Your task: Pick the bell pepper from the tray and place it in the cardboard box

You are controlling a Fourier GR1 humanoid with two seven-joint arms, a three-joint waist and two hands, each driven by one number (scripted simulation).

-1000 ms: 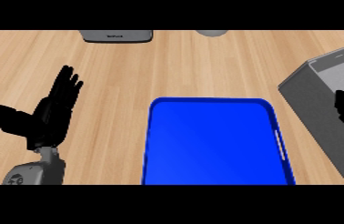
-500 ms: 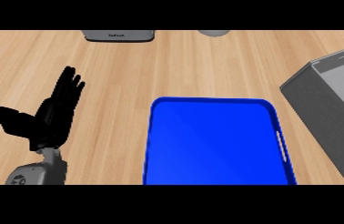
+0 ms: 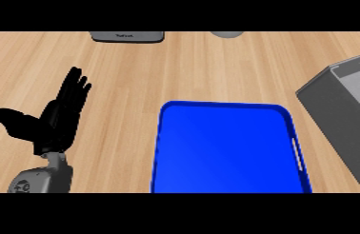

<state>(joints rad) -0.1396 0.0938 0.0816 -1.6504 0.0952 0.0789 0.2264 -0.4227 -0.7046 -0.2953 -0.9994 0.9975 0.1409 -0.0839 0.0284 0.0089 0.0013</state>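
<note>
Only the left hand (image 3: 60, 116) shows, resting left of the blue tray (image 3: 228, 150), fingers (image 3: 74, 88) straight and released. Right of the tray, a grey box (image 3: 337, 109) is cut off at the edge, its inside hidden. No bell pepper is visible anywhere.

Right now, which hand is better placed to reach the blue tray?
Probably the left hand: it is open beside the blue tray, near its left edge, while the right hand is out of view.
</note>
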